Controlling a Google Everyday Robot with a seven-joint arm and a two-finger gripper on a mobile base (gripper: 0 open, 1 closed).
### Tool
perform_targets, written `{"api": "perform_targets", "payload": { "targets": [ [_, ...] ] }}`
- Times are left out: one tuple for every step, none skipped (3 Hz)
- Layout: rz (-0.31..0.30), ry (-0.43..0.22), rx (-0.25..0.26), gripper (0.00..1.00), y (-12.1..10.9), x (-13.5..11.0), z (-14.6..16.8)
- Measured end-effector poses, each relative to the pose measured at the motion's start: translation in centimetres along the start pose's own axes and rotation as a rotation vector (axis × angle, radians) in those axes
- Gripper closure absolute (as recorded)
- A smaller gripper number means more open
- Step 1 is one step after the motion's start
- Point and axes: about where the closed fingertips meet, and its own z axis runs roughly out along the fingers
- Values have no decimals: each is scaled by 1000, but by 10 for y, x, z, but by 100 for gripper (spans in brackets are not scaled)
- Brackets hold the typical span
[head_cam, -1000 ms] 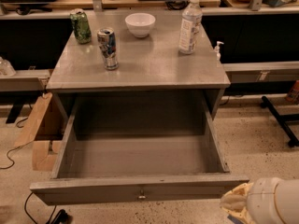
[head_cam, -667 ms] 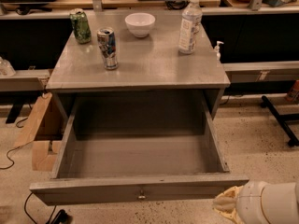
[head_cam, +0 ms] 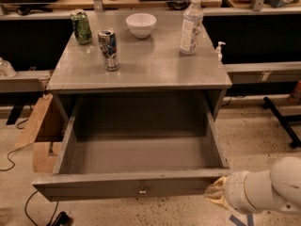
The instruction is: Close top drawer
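The top drawer (head_cam: 136, 185) of the grey cabinet is pulled far out. It is a deep, empty grey box with a small metal knob (head_cam: 142, 190) at the middle of its front. My gripper (head_cam: 216, 194) is at the lower right, on the end of the white arm (head_cam: 265, 187). It is right at the right end of the drawer front, low in the view. Its white body and tan tip show.
On the cabinet top (head_cam: 155, 65) stand a green can (head_cam: 81, 27), a silver-blue can (head_cam: 108, 49), a white bowl (head_cam: 141, 24) and a clear bottle (head_cam: 191, 25). Cardboard (head_cam: 40, 135) lies left of the cabinet. A black frame leg (head_cam: 281, 121) lies on the floor at right.
The arm and gripper have moved left and down, closer to the right end of the drawer front. The drawer has moved in a little.
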Motion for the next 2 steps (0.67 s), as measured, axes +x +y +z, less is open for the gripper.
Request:
{"api": "perform_targets", "payload": {
  "targets": [
    [0,0,0,100,0,0,0],
    [-17,-23,12,100,-30,-12,9]
  ]
}}
